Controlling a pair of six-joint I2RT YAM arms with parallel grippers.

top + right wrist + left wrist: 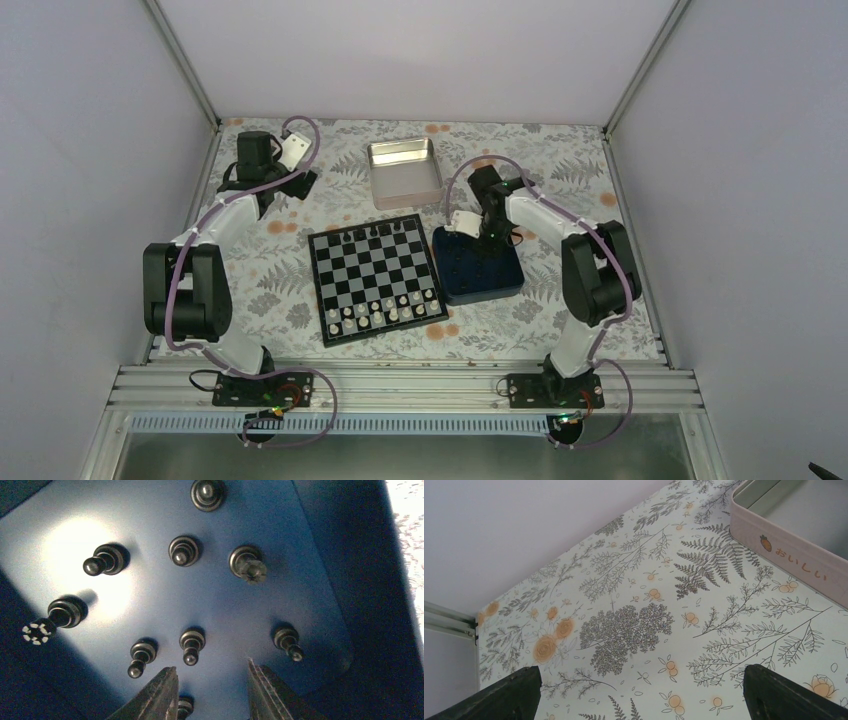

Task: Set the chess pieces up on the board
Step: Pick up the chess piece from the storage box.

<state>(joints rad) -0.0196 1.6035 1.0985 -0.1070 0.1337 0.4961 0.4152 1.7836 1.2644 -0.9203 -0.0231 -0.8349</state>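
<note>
At lower centre, the right end effector (pixel 212 680) is held part-open, empty (poised for picking), over tiny black chessmen (pixel 192 645) in a navy blue box (pixel 310 580).

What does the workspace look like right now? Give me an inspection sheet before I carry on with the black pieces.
Surface: floral cloth covers the table and lies flat.
Job's things: board at centre; white pieces along its near two rows; a few black pieces on its far row; more stand in the navy box to its right.
Clutter: open metal tin beyond the board, looks empty.
Grippers: left gripper jaws open, empty, over bare cloth by the tin; right gripper jaws open, inside the box, holding nothing.
Cables: purple cables loop along both arms, off the board.
Surroundings: pale walls, aluminium frame; nothing else seen.
</note>
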